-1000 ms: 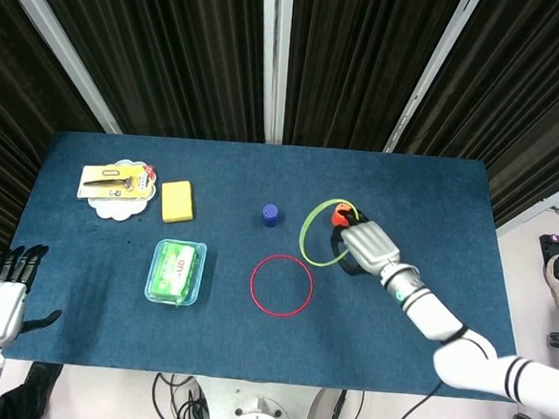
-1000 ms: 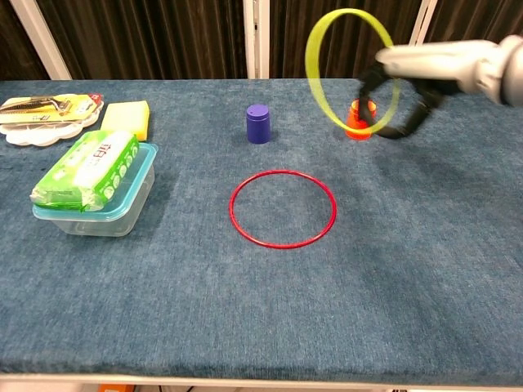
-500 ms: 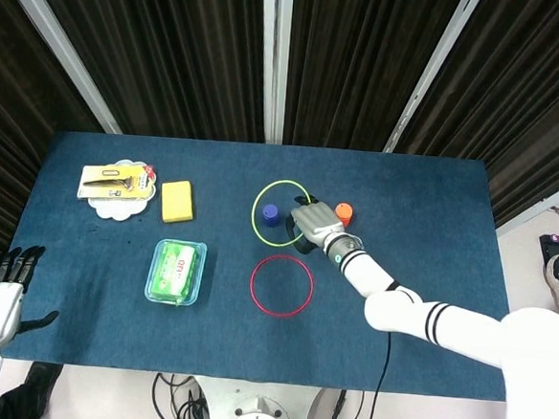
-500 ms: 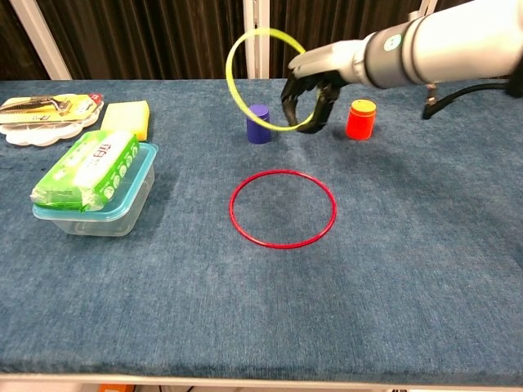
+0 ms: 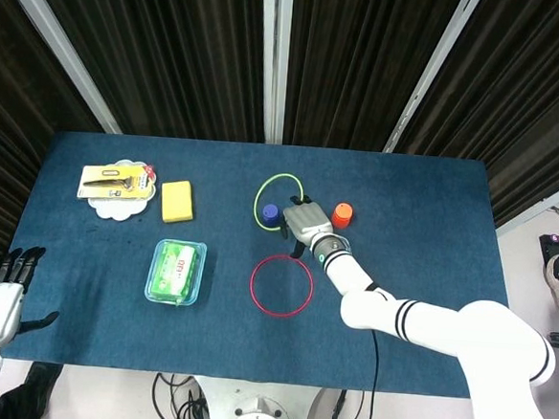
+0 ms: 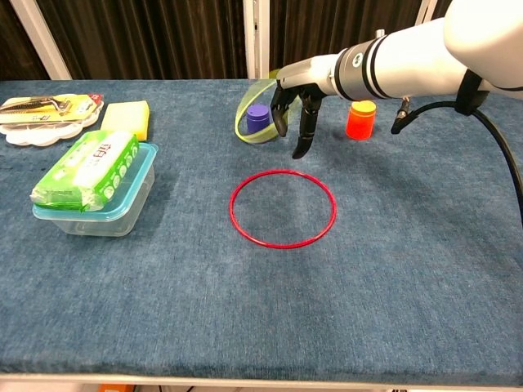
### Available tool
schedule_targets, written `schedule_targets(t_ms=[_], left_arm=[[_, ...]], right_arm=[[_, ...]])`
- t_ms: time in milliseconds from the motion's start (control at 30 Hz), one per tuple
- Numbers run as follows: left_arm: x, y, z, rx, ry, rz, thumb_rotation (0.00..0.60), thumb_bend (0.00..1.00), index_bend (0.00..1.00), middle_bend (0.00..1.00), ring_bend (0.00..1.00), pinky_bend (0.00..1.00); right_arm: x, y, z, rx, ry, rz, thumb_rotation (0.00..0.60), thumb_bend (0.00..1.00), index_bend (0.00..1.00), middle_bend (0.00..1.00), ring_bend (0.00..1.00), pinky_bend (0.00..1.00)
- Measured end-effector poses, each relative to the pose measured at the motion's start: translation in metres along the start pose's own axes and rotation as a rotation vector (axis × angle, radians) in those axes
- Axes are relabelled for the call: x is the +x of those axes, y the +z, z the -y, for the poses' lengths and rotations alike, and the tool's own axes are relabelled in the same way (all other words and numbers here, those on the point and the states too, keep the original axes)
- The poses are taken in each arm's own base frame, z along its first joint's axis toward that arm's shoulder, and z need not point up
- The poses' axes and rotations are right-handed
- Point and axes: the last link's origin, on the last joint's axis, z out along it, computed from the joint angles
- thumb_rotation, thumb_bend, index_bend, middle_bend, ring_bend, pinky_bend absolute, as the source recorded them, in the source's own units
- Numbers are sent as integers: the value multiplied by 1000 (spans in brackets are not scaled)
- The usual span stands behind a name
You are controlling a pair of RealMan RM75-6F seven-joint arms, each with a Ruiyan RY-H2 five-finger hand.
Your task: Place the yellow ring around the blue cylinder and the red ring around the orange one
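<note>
The yellow ring (image 5: pixel 278 175) (image 6: pixel 246 133) hangs tilted over the blue cylinder (image 5: pixel 270 212) (image 6: pixel 258 119), which stands inside its loop. Its near-left edge is low by the table and its far edge is raised. My right hand (image 5: pixel 304 219) (image 6: pixel 299 100) has opened at the ring's right side and is letting it drop, with the fingers pointing down. The orange cylinder (image 5: pixel 343 213) (image 6: pixel 360 119) stands just right of that hand. The red ring (image 5: pixel 281 285) (image 6: pixel 283 208) lies flat on the blue table, nearer to me. My left hand (image 5: pixel 0 300) hangs with fingers spread off the table's near-left corner, holding nothing.
A clear tub with a green wipes pack (image 5: pixel 175 271) (image 6: pixel 91 181) sits on the left. Behind it lie a yellow sponge (image 5: pixel 177 200) (image 6: pixel 127 119) and a white plate (image 5: pixel 115 205) carrying a carded tool. Dark curtains hang behind the table's far edge.
My right hand carried the yellow ring left from over the orange cylinder to the blue one and lowered it, tilting it down around the blue cylinder. The left hand stayed put.
</note>
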Motion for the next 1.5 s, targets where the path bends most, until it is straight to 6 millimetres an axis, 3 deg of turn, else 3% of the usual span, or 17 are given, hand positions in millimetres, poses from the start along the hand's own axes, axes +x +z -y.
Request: schedule_targets(t_ms=[367, 633, 700, 800, 867, 967, 1067, 1267, 1500], left_arm=[[0, -2, 2, 0, -4, -1, 600, 94, 56, 53, 0, 0], [0, -2, 1, -7, -6, -8, 600, 95, 57, 53, 0, 0], [0, -2, 1, -6, -7, -8, 600, 95, 57, 53, 0, 0], [0, -2, 0, -8, -6, -9, 600, 94, 56, 53, 0, 0], [0, -2, -1, -10, -7, -12, 600, 94, 56, 53, 0, 0], [0, -2, -3, -12, -5, -15, 600, 94, 57, 53, 0, 0], [1, -3, -5, -14, -2, -17, 600, 94, 56, 53, 0, 0], [3, -7, -5, -9, 1, -23, 600, 95, 56, 53, 0, 0], [3, -10, -5, -6, 1, -23, 600, 94, 57, 50, 0, 0]], right_arm=[[5, -11, -4, -4, -3, 24, 600, 0, 471, 309, 1, 0], [9, -40, -15, 29, 6, -6, 600, 0, 415, 305, 10, 0], [9, -51, -18, 51, -5, -32, 600, 15, 385, 311, 58, 38], [5, -66, -22, 97, -43, -78, 600, 85, 343, 335, 140, 190], [2, -76, -24, 132, -78, -106, 600, 122, 332, 340, 149, 212], [-9, -91, -28, 197, -154, -146, 600, 162, 331, 300, 123, 109], [-26, -106, -31, 265, -237, -175, 600, 217, 329, 199, 14, 0], [-75, -128, -40, 366, -338, -204, 600, 227, 347, 124, 0, 0], [-118, -126, -44, 388, -341, -237, 600, 256, 425, 119, 0, 0]])
